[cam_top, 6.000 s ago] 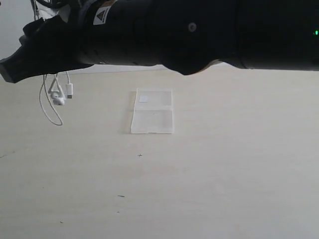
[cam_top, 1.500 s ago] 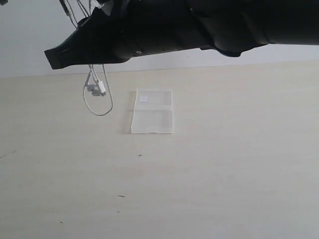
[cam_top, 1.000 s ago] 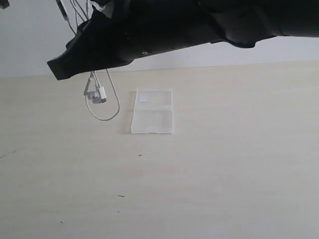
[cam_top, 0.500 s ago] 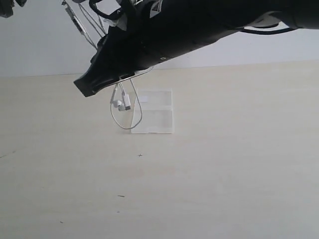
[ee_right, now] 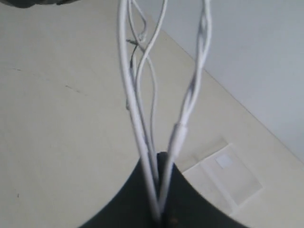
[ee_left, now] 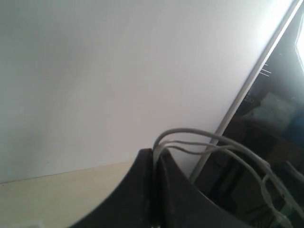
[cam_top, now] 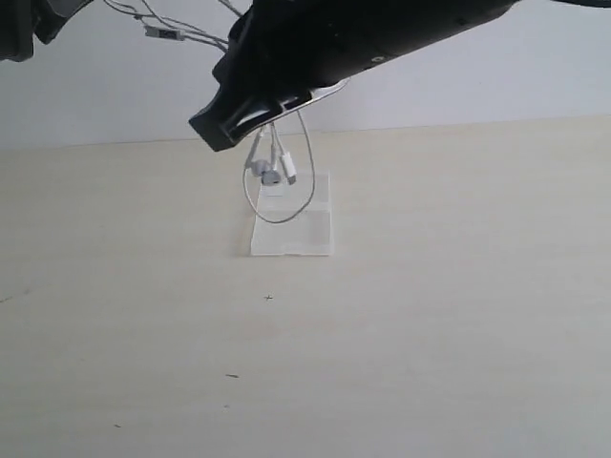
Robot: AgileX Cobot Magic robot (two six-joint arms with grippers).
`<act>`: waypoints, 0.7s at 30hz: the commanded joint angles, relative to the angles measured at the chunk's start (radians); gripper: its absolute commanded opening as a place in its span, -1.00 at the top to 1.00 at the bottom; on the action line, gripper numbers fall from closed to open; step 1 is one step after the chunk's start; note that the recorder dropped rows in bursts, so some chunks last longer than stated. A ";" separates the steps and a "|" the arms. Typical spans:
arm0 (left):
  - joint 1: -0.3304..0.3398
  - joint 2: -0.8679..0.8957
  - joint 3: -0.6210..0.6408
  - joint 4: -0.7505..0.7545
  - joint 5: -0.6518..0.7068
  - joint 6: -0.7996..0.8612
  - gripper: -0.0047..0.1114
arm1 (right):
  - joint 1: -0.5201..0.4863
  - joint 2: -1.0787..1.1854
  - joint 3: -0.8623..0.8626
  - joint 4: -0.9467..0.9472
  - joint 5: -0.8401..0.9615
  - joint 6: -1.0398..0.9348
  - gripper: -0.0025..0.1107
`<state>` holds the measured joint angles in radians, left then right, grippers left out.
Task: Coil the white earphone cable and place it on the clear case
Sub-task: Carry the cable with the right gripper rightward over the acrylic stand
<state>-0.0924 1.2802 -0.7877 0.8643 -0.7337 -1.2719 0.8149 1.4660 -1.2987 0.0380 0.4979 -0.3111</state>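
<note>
The white earphone cable (cam_top: pixel 288 170) hangs in loops from my right gripper (cam_top: pixel 218 129), earbuds and plug dangling just above the clear case (cam_top: pixel 305 239) lying flat on the table. In the right wrist view, my right gripper (ee_right: pixel 160 160) is shut on several cable (ee_right: pixel 137 118) strands, with the clear case (ee_right: pixel 228 178) beyond it. More strands, carrying the inline remote (cam_top: pixel 158 31), stretch up and left to my left gripper (cam_top: pixel 21 29) at the top left corner. The left gripper (ee_left: pixel 156 153) is shut on the cable (ee_left: pixel 199 138) strands, high above the table.
The pale wooden table (cam_top: pixel 430 334) spreads around the case, with a few small dark specks (cam_top: pixel 268 297) in front of it. A white wall (cam_top: pixel 458 86) runs behind. The right arm (cam_top: pixel 382 29) spans the top of the exterior view.
My right gripper has swung rightward with the dangling loops, from left of the case to directly over it. The strands toward the left gripper now run flatter and more stretched.
</note>
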 commanded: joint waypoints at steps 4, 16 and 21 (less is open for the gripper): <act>0.003 0.000 -0.006 0.071 0.068 -0.017 0.92 | -0.004 -0.065 0.005 -0.170 0.053 0.103 0.96; 0.003 0.000 -0.006 0.346 -0.003 -0.031 0.92 | -0.004 -0.104 -0.105 -0.176 0.109 0.103 0.96; 0.003 0.000 -0.006 0.359 -0.189 0.037 0.92 | -0.004 -0.080 -0.116 -0.169 0.147 0.102 0.96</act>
<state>-0.0924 1.2802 -0.7907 1.2200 -0.8809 -1.2462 0.8149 1.3744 -1.4076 -0.1245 0.6270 -0.2131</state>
